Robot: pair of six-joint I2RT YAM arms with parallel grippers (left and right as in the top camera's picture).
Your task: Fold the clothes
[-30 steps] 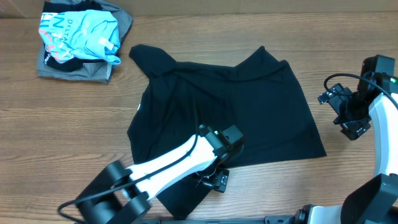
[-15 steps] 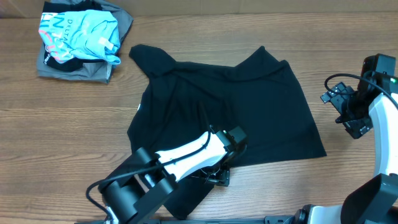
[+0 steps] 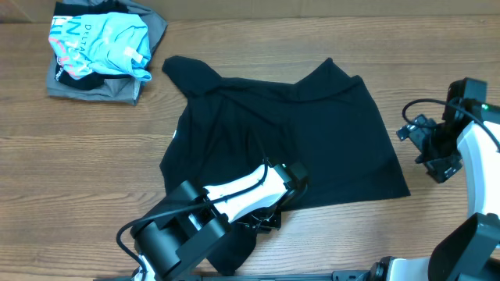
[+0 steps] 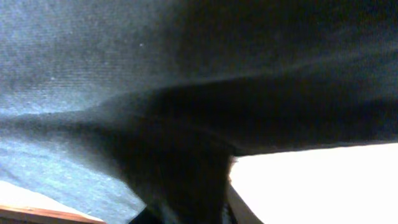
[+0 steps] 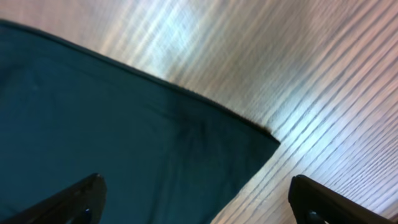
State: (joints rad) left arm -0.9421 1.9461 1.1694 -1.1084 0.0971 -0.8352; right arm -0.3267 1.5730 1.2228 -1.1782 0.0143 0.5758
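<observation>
The clothes, a black T-shirt (image 3: 312, 133), lie spread but rumpled in the middle of the table, with a small white tag (image 3: 173, 134) at the left edge. My left gripper (image 3: 266, 220) is down on the shirt's near hem. In the left wrist view, dark bunched fabric (image 4: 186, 93) fills the picture and runs in between the jaws (image 4: 189, 214), which are shut on it. My right gripper (image 3: 419, 148) hangs open just off the shirt's right edge. Its two fingers (image 5: 74, 199) straddle the shirt's lower right corner (image 5: 112, 137) without touching it.
A light blue printed shirt (image 3: 101, 39) lies on a grey folded garment (image 3: 94, 87) at the back left corner. Bare wooden table (image 3: 78, 172) surrounds the shirt. The left arm's white link (image 3: 234, 195) lies across the shirt's near part.
My left gripper has closed on the shirt's near hem, and its arm base has swung further into view. My right gripper has come down slightly and stays open.
</observation>
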